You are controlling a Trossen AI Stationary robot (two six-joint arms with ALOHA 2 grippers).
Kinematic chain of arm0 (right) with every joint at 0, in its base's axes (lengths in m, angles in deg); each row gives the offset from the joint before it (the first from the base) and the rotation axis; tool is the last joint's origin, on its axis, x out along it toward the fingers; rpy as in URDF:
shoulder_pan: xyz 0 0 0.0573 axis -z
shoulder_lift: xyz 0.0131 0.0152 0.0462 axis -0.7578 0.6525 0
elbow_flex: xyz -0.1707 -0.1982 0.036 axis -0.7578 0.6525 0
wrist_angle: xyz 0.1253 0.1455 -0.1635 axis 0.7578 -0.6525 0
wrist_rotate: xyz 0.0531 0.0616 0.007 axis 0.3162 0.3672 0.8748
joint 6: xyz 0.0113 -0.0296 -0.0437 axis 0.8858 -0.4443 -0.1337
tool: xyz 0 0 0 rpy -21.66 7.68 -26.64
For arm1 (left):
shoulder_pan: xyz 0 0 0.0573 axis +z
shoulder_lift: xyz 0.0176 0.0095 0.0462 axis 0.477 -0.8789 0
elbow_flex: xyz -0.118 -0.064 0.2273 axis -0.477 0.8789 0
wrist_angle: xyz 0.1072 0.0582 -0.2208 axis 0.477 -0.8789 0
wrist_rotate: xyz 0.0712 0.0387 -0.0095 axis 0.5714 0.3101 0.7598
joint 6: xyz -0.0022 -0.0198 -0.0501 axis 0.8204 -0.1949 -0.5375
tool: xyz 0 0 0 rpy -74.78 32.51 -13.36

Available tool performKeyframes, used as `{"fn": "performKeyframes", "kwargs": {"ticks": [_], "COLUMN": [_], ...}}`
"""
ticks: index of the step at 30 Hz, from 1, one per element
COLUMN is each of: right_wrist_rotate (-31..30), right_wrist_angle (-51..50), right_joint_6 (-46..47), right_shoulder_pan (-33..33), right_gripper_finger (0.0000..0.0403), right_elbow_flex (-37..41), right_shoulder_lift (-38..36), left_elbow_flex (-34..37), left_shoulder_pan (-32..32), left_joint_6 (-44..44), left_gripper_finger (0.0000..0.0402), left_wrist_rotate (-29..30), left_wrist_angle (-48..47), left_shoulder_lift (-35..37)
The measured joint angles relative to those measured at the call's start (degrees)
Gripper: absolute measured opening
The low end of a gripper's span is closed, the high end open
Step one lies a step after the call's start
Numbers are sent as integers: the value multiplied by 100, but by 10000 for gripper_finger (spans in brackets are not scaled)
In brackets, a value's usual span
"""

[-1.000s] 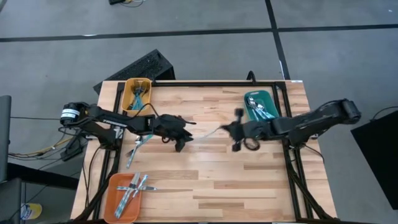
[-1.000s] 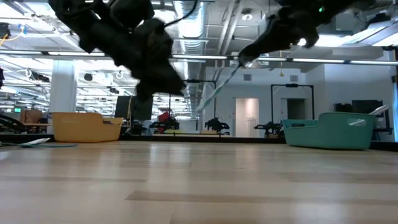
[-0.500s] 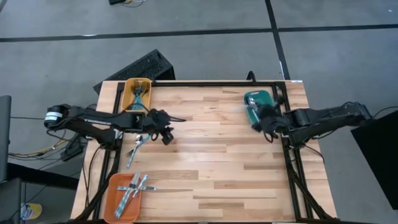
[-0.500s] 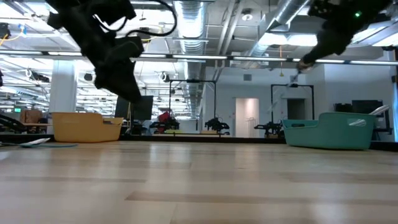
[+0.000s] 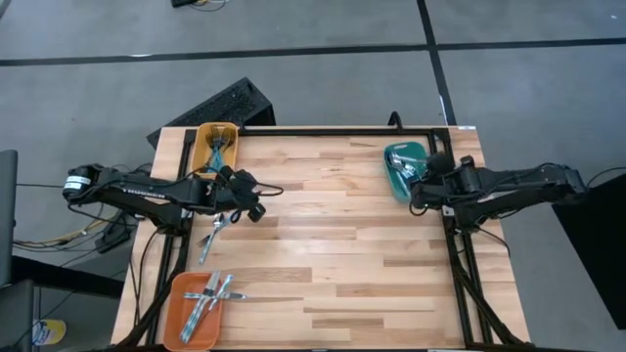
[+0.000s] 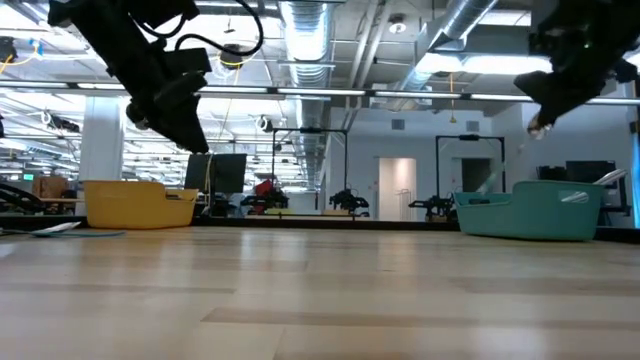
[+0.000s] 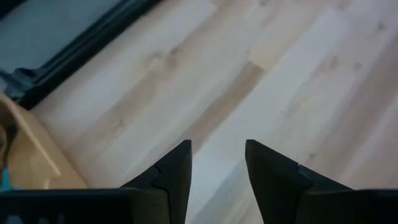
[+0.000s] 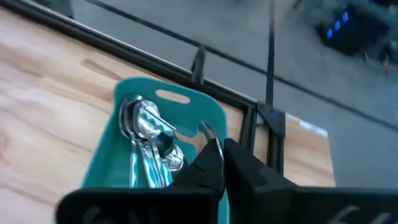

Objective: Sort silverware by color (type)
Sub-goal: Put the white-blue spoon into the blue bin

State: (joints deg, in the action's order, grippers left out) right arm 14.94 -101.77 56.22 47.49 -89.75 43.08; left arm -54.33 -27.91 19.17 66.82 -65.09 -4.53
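Orange tray sits nearest me at about seven o'clock on the wooden table, and I can see a few crossed pieces of silverware lying in it. Just beyond, toward nine o'clock, two loose pieces lie on the bare boards near the table's left edge.

My left gripper hangs just beyond those loose pieces, at roughly ten o'clock. From its wrist camera I see both fingers spread apart with only the planks between them, nothing held.

Farther back, at eleven o'clock, the yellow tray carries a bundle with light-blue handles, though I cannot tell which type they are.

Across at two o'clock, my right gripper is at the near edge of the teal tray. Its fingers look pressed nearly together, and I cannot tell if anything thin is between them. Several shiny spoons lie heaped inside that tray.
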Motion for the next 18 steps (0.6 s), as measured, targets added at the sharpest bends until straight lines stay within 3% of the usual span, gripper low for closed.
{"fn": "performKeyframes", "kwargs": {"ticks": [3,9,14,18], "right_wrist_rotate": [-96,-386,-262,-251], "right_wrist_angle": [186,1522,2120,2682], "right_joint_6": [149,235,146,-326], "right_shoulder_pan": [85,120,15,-227], "right_gripper_finger": [67,165,240,258], "right_elbow_flex": [210,749,778,778], "right_shoulder_lift": [18,2,0,0], "left_elbow_flex": [62,91,87,87], "left_shoulder_pan": [0,-56,-170,-170], "left_joint_6": [-166,-140,-82,-680], "left_gripper_finger": [137,137,137,137], "left_wrist_rotate": [316,416,-222,-646], "left_wrist_angle": [256,223,36,-704], "left_shoulder_lift": [-86,-337,-263,-262]}}
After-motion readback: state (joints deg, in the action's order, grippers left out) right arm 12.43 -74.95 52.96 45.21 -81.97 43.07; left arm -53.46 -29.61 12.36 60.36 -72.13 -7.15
